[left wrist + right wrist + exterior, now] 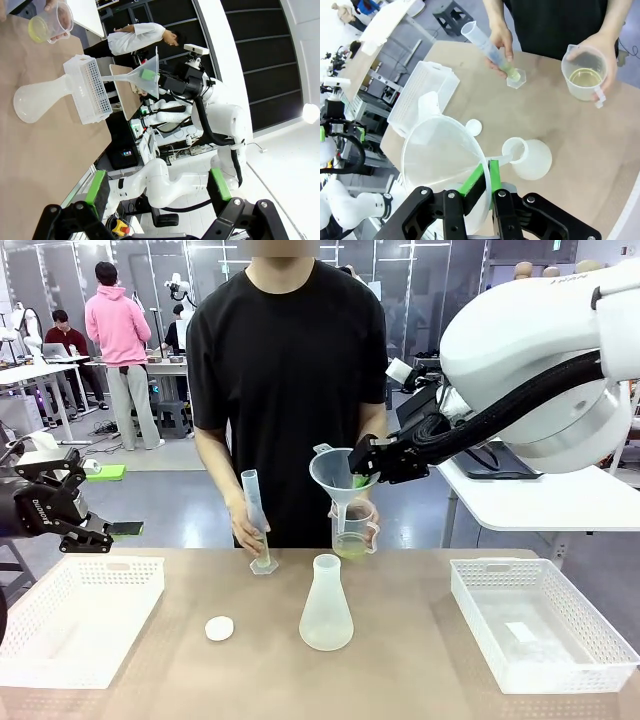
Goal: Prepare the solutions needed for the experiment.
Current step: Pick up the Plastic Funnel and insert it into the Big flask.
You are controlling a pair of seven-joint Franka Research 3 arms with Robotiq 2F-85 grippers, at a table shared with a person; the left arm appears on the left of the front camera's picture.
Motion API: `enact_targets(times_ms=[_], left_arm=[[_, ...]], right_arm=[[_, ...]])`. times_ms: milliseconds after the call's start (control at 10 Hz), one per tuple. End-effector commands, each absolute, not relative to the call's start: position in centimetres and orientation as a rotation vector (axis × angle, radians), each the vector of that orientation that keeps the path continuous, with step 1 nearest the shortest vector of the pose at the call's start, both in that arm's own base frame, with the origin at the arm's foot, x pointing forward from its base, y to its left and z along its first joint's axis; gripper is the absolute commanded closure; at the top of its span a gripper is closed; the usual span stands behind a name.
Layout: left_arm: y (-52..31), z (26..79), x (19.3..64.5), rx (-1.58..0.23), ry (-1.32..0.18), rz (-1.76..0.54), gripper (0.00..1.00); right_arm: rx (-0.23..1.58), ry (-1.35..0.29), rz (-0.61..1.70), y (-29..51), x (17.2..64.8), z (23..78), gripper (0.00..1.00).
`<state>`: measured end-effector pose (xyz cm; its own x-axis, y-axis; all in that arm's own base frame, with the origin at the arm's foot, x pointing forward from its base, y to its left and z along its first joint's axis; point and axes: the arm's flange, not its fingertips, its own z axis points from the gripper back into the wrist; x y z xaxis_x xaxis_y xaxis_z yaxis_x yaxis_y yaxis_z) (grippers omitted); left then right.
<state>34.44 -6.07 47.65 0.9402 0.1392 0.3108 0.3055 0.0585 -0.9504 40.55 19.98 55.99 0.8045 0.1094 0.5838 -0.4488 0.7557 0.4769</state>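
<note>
**Funnel held by just the rim, anyone else nervous?**

The right gripper [362, 480] is clamped down tight on the thin rim of the funnel [340, 472]. It's holding it in the air above the empty conical flask [326, 608], spout not in the neck yet. The solution [352, 548], a small bit of yellow-green liquid, is in the beaker [358, 522] that the person holds up just beyond the spout.

My worry is that a rim pinch lets the funnel tilt or slip. The spout could also miss that narrow neck and knock the light flask over. And if the person pours early, the liquid probably ends up on the table.

The left gripper [100, 530] hangs wide open and empty by the left basket [60, 630].
</note>
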Motion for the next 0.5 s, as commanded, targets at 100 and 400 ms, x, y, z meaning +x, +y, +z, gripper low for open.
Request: enact_targets(times_ms=[100, 400], left_arm=[[-6.05, 47.76, 34.33, -1.529, -0.357, -0.138, 0.00], [-6.05, 47.76, 34.33, -1.529, -0.357, -0.138, 0.00]], right_arm=[[0.623, -0.587, 0.318, 20.44, 40.40, 56.35, 0.94], [0.635, -0.576, 0.330, 20.41, 40.41, 56.27, 0.94]])
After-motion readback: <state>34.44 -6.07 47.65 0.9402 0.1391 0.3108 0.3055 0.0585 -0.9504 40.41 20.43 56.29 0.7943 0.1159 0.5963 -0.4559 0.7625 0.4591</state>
